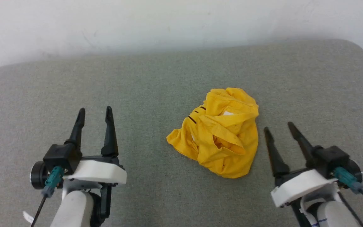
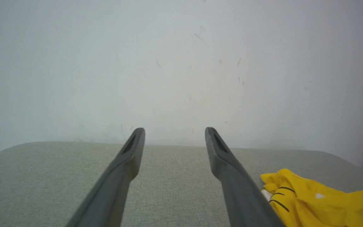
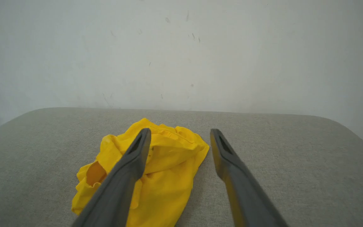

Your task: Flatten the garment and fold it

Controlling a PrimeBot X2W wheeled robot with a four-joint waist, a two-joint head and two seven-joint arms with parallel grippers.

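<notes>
left gripper (image 1: 95, 115), right gripper (image 1: 278, 126): spread, empty.
garment (image 1: 222, 135): crumpled, beside right gripper.
pad (image 1: 169, 78): grey-green fabric beneath both.
wall (image 1: 169, 22): white, scuffed, ahead.

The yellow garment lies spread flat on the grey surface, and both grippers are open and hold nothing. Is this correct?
Not entirely. The garment is not spread flat: the head view shows it crumpled in a heap on the grey surface. The rest is right: the left gripper and the right gripper are open and hold nothing.
</notes>
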